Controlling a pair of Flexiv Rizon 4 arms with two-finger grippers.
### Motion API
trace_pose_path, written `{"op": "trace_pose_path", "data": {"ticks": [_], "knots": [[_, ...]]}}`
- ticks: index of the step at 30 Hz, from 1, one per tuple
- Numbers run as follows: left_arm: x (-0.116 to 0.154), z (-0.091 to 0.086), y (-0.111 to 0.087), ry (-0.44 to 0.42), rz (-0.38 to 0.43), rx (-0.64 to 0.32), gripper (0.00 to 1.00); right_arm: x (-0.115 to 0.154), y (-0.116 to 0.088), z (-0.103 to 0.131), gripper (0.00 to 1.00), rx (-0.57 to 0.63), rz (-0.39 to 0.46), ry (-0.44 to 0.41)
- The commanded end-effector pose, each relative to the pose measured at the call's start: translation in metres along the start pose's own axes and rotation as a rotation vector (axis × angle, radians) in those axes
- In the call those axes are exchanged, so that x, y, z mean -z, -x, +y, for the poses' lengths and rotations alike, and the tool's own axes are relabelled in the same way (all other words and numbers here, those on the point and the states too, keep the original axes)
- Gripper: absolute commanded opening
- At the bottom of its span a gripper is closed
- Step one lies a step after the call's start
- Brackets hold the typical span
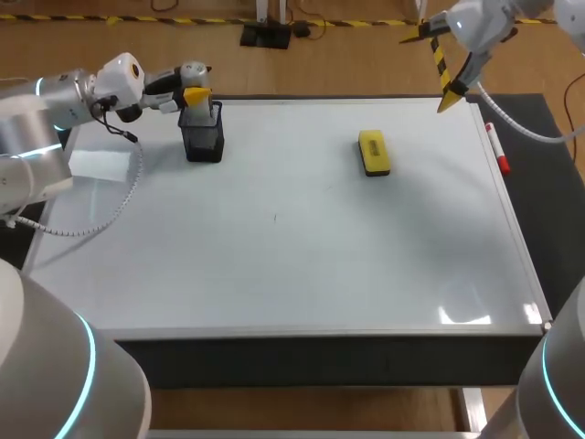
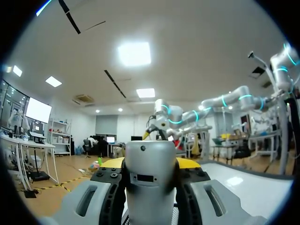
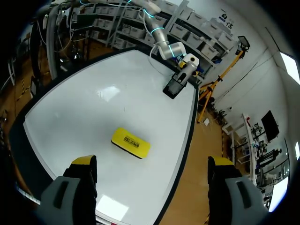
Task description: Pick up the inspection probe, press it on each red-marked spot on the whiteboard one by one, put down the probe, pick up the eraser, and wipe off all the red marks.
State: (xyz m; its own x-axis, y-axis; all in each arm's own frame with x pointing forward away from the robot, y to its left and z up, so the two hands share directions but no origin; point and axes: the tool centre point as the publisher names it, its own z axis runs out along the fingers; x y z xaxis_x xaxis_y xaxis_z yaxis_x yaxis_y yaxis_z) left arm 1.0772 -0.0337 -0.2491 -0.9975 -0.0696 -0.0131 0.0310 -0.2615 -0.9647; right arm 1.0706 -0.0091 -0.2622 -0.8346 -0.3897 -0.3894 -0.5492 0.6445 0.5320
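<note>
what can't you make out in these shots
- Red marks: none discernible on the whiteboard; the head view shows only a speck, too small to identify.
- Left gripper: shut on a grey cylinder, which blocks the left wrist view.
- Inside of the black holder: hidden by its walls and that gripper, in the head and right wrist views.
</note>
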Motion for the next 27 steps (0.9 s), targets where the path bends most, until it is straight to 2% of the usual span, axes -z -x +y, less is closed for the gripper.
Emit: {"op": "trace_pose_path", "data": {"ticks": [1,11,12,16,17,20,21,22,25,27], "knots": [[0.0010,0.0001,0.0025,0.000,0.009,0.004,0.00,0.0009,0.0001,0.0003,1.00,0.001,0.004,-0.004],[0.0008,0.0019,0.0009,-0.009,0.009,0.001,0.00,0.0009,0.0001,0.0003,1.00,0.001,0.004,-0.004],[0.0006,0.0019,0.0007,-0.010,0.009,0.001,0.14,0.0009,0.0001,0.0003,1.00,0.001,0.004,-0.004],[-0.0010,0.0012,-0.0011,-0.014,0.010,-0.001,0.24,0.0009,0.0001,0.0003,1.00,0.001,0.004,-0.004],[-0.0015,0.0009,-0.0018,-0.015,0.011,-0.002,0.31,0.0009,0.0001,0.0003,1.00,0.001,0.004,-0.004],[-0.0016,0.0011,-0.0027,-0.015,0.010,-0.001,0.44,0.0009,0.0001,0.0003,1.00,0.001,0.004,-0.004],[-0.0015,0.0011,-0.0030,-0.015,0.009,0.000,0.78,0.0009,0.0001,0.0003,1.00,0.001,0.004,-0.004],[-0.0012,0.0011,-0.0032,-0.015,0.008,0.000,0.90,0.0009,0.0001,0.0003,1.00,0.001,0.004,-0.004],[0.0002,0.0005,-0.0039,-0.013,0.005,0.000,1.00,0.0009,0.0001,0.0003,1.00,0.001,0.004,-0.004],[0.0013,-0.0014,-0.0047,-0.010,-0.001,-0.003,1.00,0.0009,0.0001,0.0003,1.00,0.001,0.004,-0.004]]}}
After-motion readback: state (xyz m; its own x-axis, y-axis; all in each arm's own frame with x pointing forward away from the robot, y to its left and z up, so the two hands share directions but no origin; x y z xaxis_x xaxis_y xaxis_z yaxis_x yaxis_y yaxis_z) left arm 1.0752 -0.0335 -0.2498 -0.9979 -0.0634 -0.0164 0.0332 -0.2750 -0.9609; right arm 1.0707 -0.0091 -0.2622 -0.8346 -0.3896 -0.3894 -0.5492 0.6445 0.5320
